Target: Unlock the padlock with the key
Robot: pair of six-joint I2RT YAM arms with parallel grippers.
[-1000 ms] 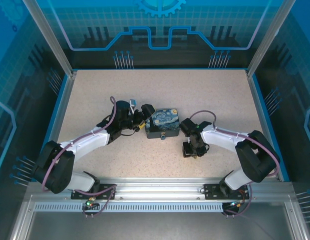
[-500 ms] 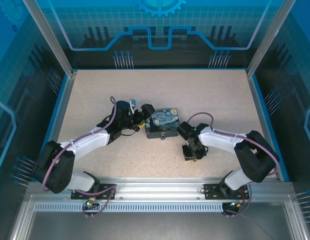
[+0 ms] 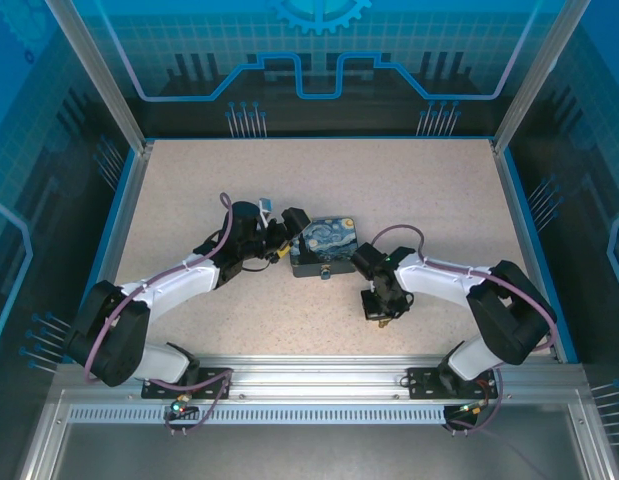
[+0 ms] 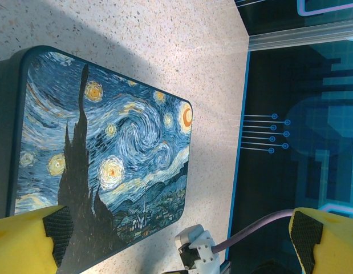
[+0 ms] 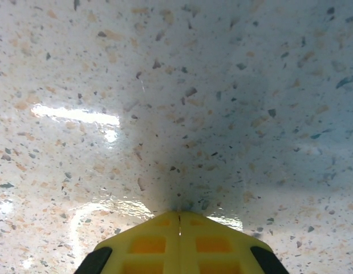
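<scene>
1. while the left gripper is spread wide at the left edge of the night-sky box, the right gripper points down at the table, near the box's front right corner.
2. from the left wrist, one yellow finger overlaps a corner of the box lid and the other sits far off to the side.
3. the right wrist view has both fingers pressed together, tips at the speckled surface (whether anything is pinched between them cannot be told).
4. the padlock is a small bluish spot at the box's near face, apart from the right gripper; the key is too small to make out.
</scene>
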